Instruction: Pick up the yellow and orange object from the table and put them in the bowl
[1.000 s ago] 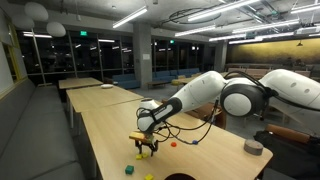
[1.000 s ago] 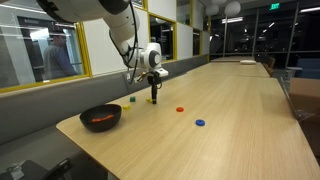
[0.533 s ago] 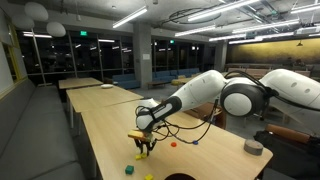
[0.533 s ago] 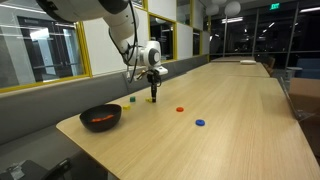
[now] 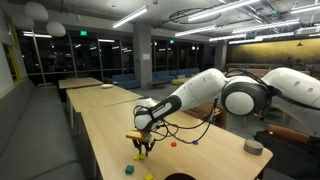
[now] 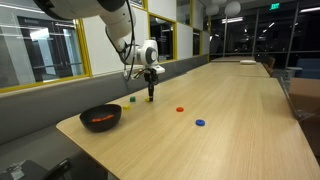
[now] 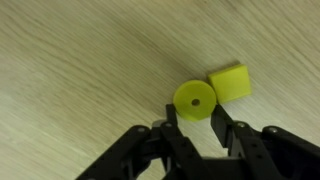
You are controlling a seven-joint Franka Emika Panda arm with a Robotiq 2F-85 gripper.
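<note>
Yellow disc [image 7: 193, 100], round with a centre hole. Wrist view: gripped between my fingers [image 7: 221, 118], one on either side, clenched against its rim. Whether it rests on the pale wood-grain tabletop [image 7: 70, 60] or hangs just clear of it, I cannot tell.
Yellow block [image 7: 229, 83], squarish, just beyond my fingers and right beside the disc.

In an exterior view: my fingers [image 5: 143, 150] point straight down at the tabletop [image 5: 105, 125] under the white arm [image 5: 200, 95]. The disc is too small to make out here. Green cube [image 5: 128, 169] lies near my fingers, towards the camera. Reddish piece [image 5: 172, 144] lies near them on the arm's side.

In an exterior view: my fingers [image 6: 151, 93] point down near the window-side edge of the tabletop [image 6: 240, 100]. Dark bowl [image 6: 100, 117] sits well apart from them, towards the camera. Reddish piece [image 6: 180, 109] lies near my fingers, and a blue piece [image 6: 200, 123] lies farther off.
</note>
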